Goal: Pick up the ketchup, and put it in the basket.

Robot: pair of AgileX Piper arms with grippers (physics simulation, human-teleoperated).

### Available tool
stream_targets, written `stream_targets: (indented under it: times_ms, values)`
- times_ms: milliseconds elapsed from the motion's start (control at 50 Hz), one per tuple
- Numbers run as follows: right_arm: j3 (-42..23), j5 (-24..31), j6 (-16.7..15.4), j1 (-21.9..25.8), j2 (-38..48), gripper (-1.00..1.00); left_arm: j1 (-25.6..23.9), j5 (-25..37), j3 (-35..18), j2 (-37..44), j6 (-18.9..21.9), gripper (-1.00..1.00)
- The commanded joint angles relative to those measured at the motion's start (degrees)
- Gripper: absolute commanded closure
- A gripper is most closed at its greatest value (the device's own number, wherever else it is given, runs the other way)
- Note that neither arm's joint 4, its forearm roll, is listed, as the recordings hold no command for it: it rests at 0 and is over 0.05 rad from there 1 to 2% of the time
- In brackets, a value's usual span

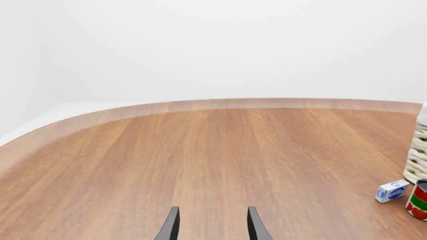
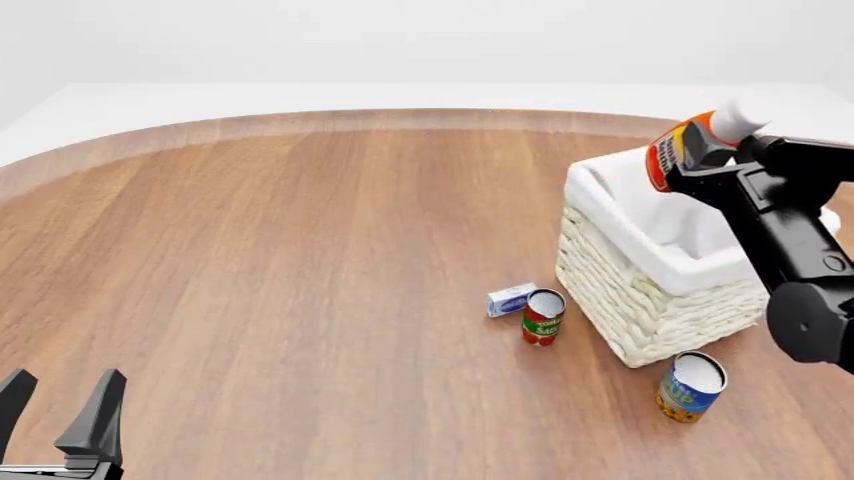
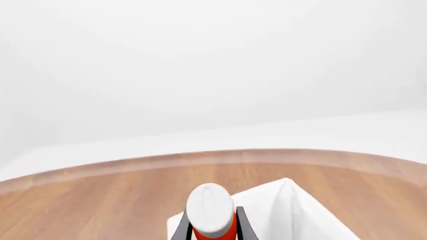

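1. Pick is done: your right gripper (image 2: pixel 697 160) is clamped on the ketchup (image 2: pixel 678 150), holding it tilted in the air above the basket (image 2: pixel 641 300).
2. Left: lower it into the white lining, let go.
3. Your left gripper (image 2: pixel 60 405) sits idle at the near table edge, jaws apart, holding nothing.

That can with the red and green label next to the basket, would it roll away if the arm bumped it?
Probably not while upright: the red-and-green can stands on its flat end on the table. Taller than wide, it might tip under a high push, then roll on its round side. It looks rigid, so a gripper would likely not dent it.
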Motion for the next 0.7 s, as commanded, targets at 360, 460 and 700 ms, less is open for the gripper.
stream_targets:
  times_ms: [360,460,700]
  values:
    - [-1.8,3.4,-1.4,-5.0,2.9,1.00,0.0,0.0,0.0,0.0,0.0,-1.00]
    - [-2.8,4.4,-1.8,-5.4,4.5,1.00,0.0,0.0,0.0,0.0,0.0,-1.00]
    - [-1.5,5.0,-3.4,-7.2,5.3,1.00,0.0,0.0,0.0,0.0,0.0,-1.00]
